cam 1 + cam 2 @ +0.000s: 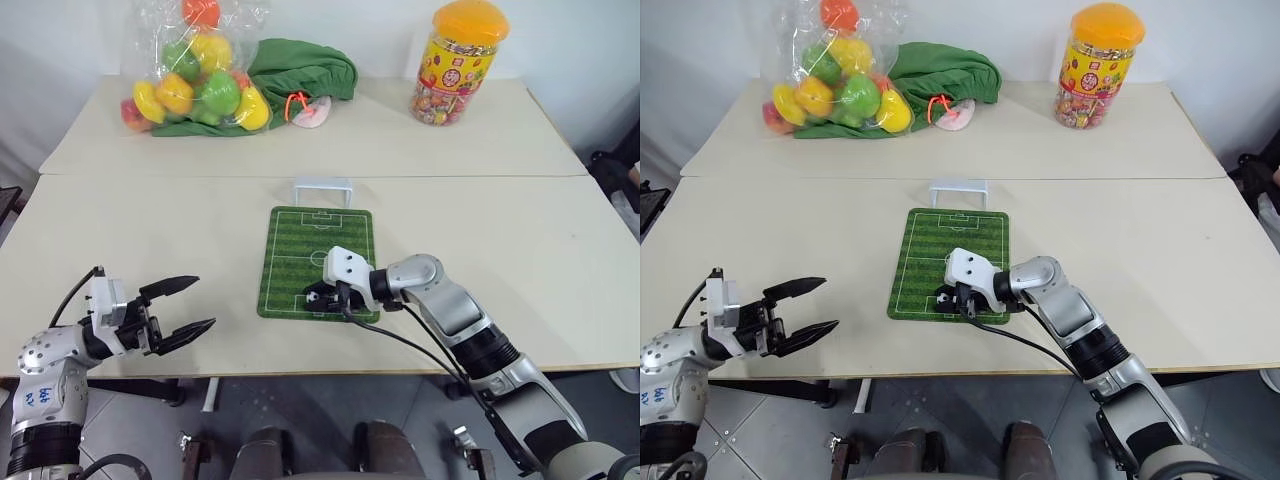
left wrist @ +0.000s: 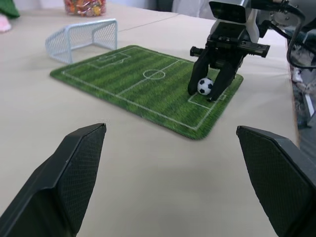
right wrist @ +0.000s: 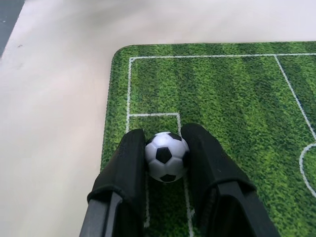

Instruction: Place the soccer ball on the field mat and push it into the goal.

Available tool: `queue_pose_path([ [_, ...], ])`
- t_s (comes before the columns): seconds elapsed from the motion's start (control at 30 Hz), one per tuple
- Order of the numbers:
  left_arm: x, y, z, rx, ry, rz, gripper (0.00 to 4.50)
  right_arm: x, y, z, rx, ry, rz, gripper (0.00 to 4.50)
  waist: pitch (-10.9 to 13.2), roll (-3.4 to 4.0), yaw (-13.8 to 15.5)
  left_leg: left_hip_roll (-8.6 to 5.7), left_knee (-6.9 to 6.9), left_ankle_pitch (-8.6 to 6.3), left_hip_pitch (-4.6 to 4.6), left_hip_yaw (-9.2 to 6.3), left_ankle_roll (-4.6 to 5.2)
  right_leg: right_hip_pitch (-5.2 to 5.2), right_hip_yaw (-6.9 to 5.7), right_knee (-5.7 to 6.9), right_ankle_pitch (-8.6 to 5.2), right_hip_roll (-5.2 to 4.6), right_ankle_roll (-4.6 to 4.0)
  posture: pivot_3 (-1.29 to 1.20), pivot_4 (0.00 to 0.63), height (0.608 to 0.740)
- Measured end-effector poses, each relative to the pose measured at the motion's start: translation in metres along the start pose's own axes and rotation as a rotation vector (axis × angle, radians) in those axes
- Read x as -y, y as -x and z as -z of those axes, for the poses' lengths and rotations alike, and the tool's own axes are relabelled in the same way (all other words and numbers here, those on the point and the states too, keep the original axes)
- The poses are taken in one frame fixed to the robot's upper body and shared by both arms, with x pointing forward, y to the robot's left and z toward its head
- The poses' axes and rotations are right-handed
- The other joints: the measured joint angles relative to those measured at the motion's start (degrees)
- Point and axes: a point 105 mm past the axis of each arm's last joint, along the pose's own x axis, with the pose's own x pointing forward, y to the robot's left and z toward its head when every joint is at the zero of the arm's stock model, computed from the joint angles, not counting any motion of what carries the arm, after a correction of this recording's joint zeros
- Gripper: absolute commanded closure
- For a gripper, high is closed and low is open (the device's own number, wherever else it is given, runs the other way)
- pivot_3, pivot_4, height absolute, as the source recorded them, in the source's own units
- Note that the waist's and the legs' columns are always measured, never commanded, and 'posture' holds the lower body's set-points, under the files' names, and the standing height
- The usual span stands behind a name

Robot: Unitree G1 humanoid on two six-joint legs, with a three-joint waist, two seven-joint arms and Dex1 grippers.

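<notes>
A: Eye views. The right gripper (image 1: 318,297) holds the ball (image 1: 313,296) low over the near end of the mat (image 1: 318,261); the goal (image 1: 322,188) stands on the table (image 1: 520,230) at the far end. The left gripper (image 1: 190,308) hangs near the table's front edge, apart from the mat, fingers wide and empty.

B: Step in hand?

A: Judged as placing. Next: release without rolling the ball, then push straight up the mat.

B: Left wrist view?

A: It adds a side look: the ball (image 2: 205,86) seems to be at the turf, between black fingers (image 2: 197,74), the goal (image 2: 81,37) lying diagonally beyond.

B: Right wrist view?

A: The ball (image 3: 167,156) is pinched near the goal-area lines, beside the mat's (image 3: 237,98) corner.
</notes>
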Motion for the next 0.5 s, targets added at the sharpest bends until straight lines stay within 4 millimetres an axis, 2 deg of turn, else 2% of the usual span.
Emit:
queue_pose_path([
  [0.07,0.000,0.000,0.000,0.000,0.000,0.001,0.00,0.000,0.000,0.000,0.000,0.000,-0.001,3.65,0.00,0.00,0.09,0.00,0.00,0.00,0.00,0.00,0.00,0.00,0.00,0.00,0.00,-0.01,0.00,0.00,0.150,0.740],
  [0.1,0.000,0.000,-0.001,0.001,-0.004,0.000,0.00,0.000,0.000,0.000,0.000,0.000,-0.001,2.92,0.00,0.00,0.18,0.01,0.00,0.00,0.00,0.00,0.00,0.00,0.01,0.00,0.00,-0.02,0.00,0.00,0.150,0.740],
  [0.2,-0.003,0.001,-0.007,0.013,-0.028,-0.020,0.00,-0.001,-0.001,0.001,0.002,0.000,-0.009,2.07,0.00,0.00,0.20,0.00,0.00,0.00,0.00,0.00,0.00,0.00,0.01,0.00,0.00,-0.03,0.00,0.00,0.150,0.740],
  [0.27,-0.006,0.000,-0.013,0.032,-0.037,-0.029,0.00,-0.002,-0.001,-0.001,0.009,0.011,-0.018,1.66,0.00,0.00,0.17,0.01,0.00,0.00,0.00,0.00,0.00,0.00,0.01,0.00,0.00,-0.03,0.00,0.00,0.150,0.740],
  [0.4,-0.006,-0.001,-0.013,0.035,-0.029,-0.034,0.00,-0.003,-0.001,-0.001,0.010,0.012,-0.027,0.48,0.00,0.00,0.15,0.00,0.00,0.00,0.00,0.00,0.00,0.00,0.00,0.00,0.00,-0.02,0.00,0.00,0.150,0.740],
  [0.5,-0.005,0.000,-0.012,0.033,-0.025,-0.034,0.00,-0.003,-0.001,-0.001,0.012,0.017,-0.028,0.48,0.00,0.00,0.09,-0.01,0.00,0.00,0.00,0.00,0.00,0.00,-0.01,0.00,0.00,0.00,0.00,0.00,0.150,0.740],
])
